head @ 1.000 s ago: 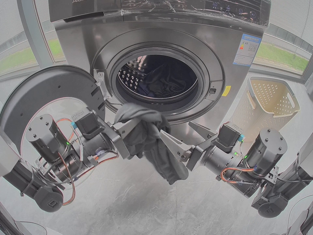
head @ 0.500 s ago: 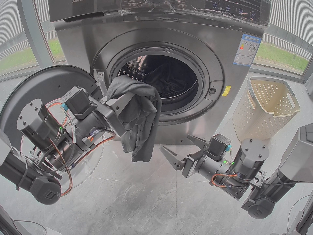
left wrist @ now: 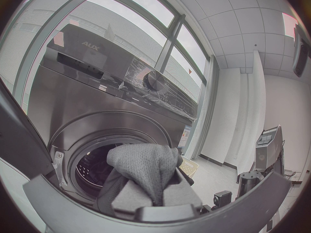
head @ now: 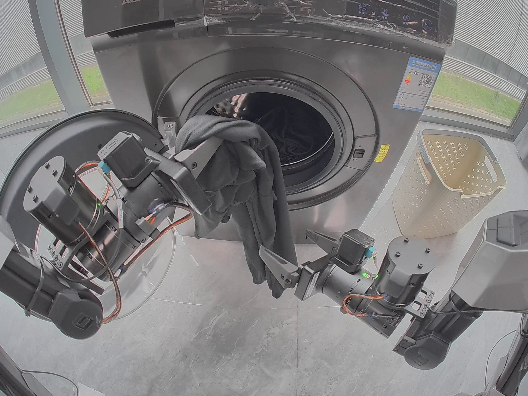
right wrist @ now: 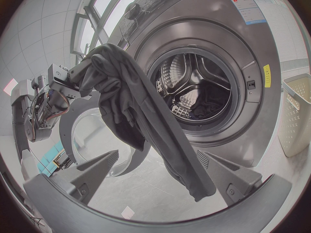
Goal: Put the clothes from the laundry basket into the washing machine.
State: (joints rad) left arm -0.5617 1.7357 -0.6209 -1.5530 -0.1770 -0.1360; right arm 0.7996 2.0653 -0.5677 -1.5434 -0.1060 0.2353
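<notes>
Partly masking the drum (head: pixel 291 130), garment (head: pixel 242 177) hangs from clenched left end effector (head: pixel 215 158) (right end effector (head: pixel 285 243) open).

L end effector (left wrist: pixel 157 194) clamped on grey garment (left wrist: pixel 145 160), just in front of washing machine (left wrist: pixel 97 94) opening.

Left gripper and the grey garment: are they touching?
Touching. In the left wrist view the garment is bunched between the fingers of the left gripper. The head view shows it draped over them and hanging down.
</notes>
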